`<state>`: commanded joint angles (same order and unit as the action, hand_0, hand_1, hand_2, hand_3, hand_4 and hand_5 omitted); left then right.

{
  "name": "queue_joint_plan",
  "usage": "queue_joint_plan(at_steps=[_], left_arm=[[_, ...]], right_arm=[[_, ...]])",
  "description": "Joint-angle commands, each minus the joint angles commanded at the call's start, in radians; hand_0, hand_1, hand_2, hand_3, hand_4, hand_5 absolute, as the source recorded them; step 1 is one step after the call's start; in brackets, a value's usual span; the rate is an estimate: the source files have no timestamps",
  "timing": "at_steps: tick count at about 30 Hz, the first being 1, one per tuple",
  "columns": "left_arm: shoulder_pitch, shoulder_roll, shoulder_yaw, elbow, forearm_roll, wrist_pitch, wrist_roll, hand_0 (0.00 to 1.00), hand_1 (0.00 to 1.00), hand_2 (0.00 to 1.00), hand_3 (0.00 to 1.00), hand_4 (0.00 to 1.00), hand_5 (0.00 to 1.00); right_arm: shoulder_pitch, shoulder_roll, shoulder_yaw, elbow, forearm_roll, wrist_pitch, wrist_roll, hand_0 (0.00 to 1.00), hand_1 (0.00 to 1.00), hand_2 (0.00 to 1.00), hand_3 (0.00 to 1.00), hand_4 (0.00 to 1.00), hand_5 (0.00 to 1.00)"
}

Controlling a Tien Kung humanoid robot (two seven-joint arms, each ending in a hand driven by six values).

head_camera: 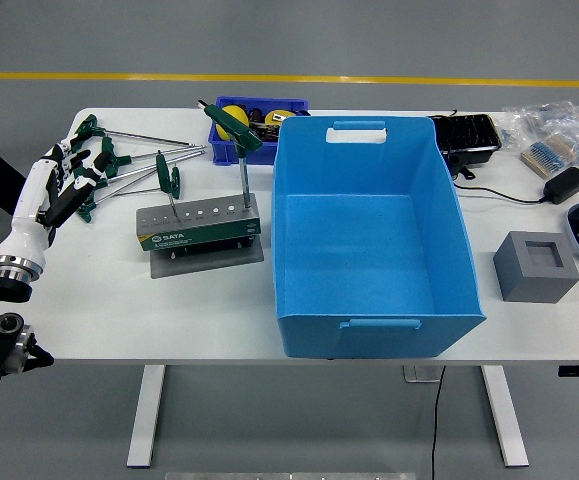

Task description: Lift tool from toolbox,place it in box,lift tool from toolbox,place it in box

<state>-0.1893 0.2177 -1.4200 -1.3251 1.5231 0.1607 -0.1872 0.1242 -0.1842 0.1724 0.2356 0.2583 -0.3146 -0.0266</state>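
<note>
I see the white desk [99, 300] on a grey floor with a yellow line [269, 78]. My left hand [57, 185] hovers at its left edge, fingers loosely apart, holding nothing. The toolbox [197, 226] sits left of centre, two T-handle tools [239, 150] upright in it, beside the empty blue box [369, 240].

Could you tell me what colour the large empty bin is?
The bin is bright blue, clearest in the head view.

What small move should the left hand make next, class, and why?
Probably a short reach to the right and forward, toward the green handle of the short wrench standing in the grey tool holder. The left hand hovers with open fingers over the loose wrenches, holding nothing, and the blue box is empty.
</note>
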Motion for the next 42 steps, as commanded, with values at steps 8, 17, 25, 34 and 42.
queue_joint_plan(at_steps=[8,17,25,34,42], left_arm=[[-0.124,0.081,0.078,-0.035,0.207,-0.011,-0.003,0.993,0.998,0.998,0.934,0.984,0.547],[-0.283,0.176,0.246,-0.012,0.373,-0.068,0.007,0.998,0.998,0.998,0.949,0.998,0.502],[-0.449,0.254,0.430,0.018,0.440,-0.119,0.003,0.998,0.998,0.998,0.972,0.998,0.441],[-0.577,0.263,0.612,0.090,0.454,-0.153,-0.002,0.998,0.998,0.998,0.973,0.998,0.421],[-0.663,0.218,0.711,0.211,0.454,-0.165,-0.005,0.998,0.998,0.998,0.966,0.998,0.412]], right_arm=[[0.003,-0.001,-0.010,0.000,0.019,0.002,0.004,0.677,0.638,0.714,0.563,0.789,0.722],[0.009,-0.003,-0.010,0.000,0.021,0.000,0.004,0.677,0.638,0.714,0.563,0.790,0.721],[0.014,-0.007,-0.007,0.002,0.014,0.000,0.002,0.677,0.638,0.714,0.562,0.790,0.722],[0.017,-0.010,-0.002,0.003,0.005,-0.001,0.000,0.677,0.637,0.714,0.563,0.790,0.723],[0.020,-0.011,0.005,0.004,-0.008,-0.004,-0.004,0.677,0.638,0.714,0.562,0.789,0.725]])
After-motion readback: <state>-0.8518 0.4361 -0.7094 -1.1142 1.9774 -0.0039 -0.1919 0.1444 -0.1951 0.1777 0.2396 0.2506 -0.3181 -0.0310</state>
